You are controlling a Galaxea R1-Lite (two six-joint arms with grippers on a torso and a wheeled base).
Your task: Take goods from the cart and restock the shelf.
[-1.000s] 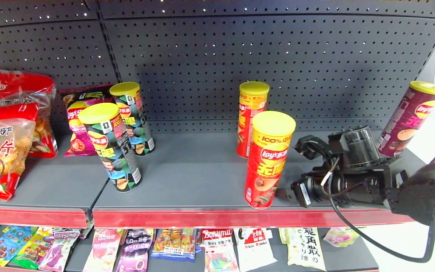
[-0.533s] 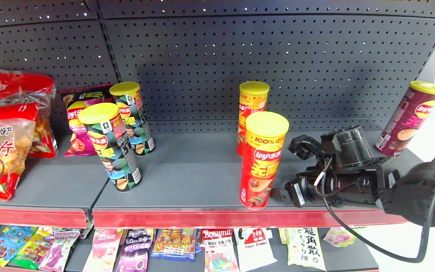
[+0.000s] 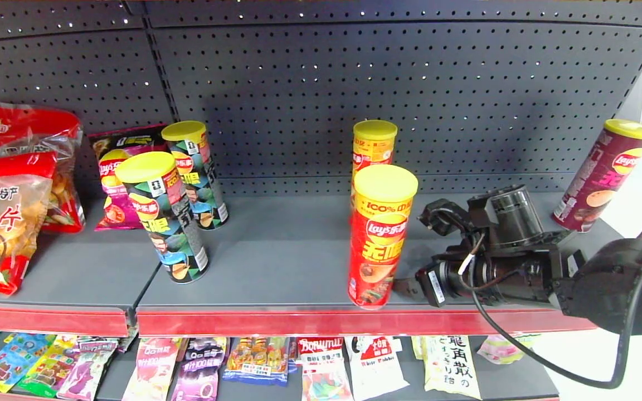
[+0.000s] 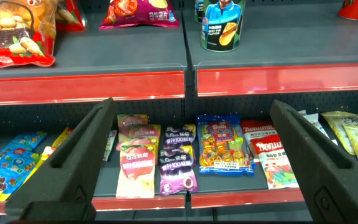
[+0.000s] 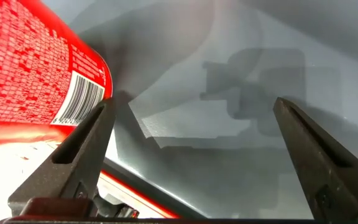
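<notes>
Your right gripper [image 5: 194,102] is wide open, one finger just beside the red can [image 3: 379,239]; your left gripper [image 4: 191,104] is also wide open.

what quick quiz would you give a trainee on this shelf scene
1. True or false: the right tool is shut on the front red can.
2. Which stands nearest the shelf's red front edge? A front red can, B maroon can, C purple bag.
3. Fill in: the left tool is ___.
Key: 1 false, it is open beside the can; 2 A; 3 open.
</notes>
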